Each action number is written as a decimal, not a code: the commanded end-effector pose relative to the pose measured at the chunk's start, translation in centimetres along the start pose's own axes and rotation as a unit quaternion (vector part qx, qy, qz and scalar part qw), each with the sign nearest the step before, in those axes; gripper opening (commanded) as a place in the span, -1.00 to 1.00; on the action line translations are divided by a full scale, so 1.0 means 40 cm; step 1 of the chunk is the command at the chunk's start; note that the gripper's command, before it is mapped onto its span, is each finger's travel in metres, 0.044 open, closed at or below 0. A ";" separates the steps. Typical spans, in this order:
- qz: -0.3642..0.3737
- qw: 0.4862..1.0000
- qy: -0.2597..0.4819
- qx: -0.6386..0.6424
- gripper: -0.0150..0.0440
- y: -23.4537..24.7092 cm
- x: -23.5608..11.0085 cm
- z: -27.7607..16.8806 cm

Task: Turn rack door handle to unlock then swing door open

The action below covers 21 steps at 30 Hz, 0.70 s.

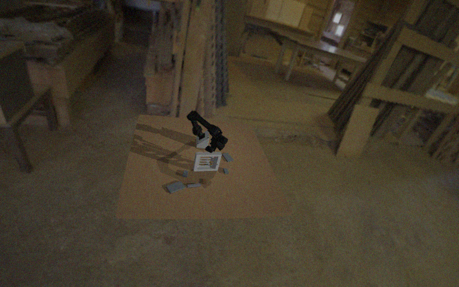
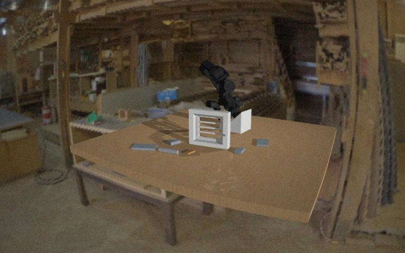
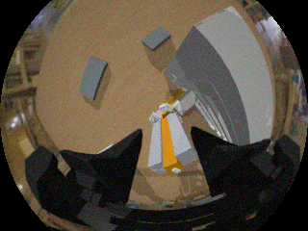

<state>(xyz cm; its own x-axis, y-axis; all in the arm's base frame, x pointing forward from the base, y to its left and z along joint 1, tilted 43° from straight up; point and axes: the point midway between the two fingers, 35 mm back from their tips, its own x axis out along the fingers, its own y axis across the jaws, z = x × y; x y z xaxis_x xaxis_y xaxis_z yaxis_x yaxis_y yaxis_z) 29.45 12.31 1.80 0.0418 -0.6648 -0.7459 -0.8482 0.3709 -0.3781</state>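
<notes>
The white rack frame (image 1: pixel 197 162) (image 2: pixel 192 128) (image 3: pixel 241 63) stands upright on the table. The door's thin bars (image 2: pixel 209 127) show through its opening; the door looks near the frame, but its exact angle is unclear. The handle (image 3: pixel 168 144), grey with an orange stripe, stands out from the rack on the arm's side. My gripper (image 3: pixel 167 131) (image 2: pixel 223 109) is open, with one black finger on each side of the handle. Gaps show on both sides in the wrist view. How far the handle is turned cannot be told. The lower handle and latch are partly hidden.
A white block (image 1: pixel 202 142) (image 2: pixel 245 122) stands by the arm's base, close to the rack. Flat grey pieces (image 1: pixel 176 186) (image 2: pixel 262 142) (image 3: pixel 93 78) (image 3: pixel 156 38) lie around the rack on the table (image 1: pixel 243 199) (image 2: pixel 268 178). A small orange piece (image 2: pixel 189 152) lies in front of the frame.
</notes>
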 end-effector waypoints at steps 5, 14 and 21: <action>-0.002 0.972 -0.001 0.236 0.47 -0.002 0.000 0.000; -0.002 0.896 -0.001 0.444 0.47 -0.001 0.000 0.000; -0.002 0.806 -0.001 0.592 0.47 -0.001 0.000 0.000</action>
<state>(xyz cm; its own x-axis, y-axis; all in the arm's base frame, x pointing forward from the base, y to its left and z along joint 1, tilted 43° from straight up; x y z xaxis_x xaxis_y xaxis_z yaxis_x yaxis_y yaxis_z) 29.44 12.31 1.79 0.0417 -0.6650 -0.7457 -0.0379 0.7447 -0.6663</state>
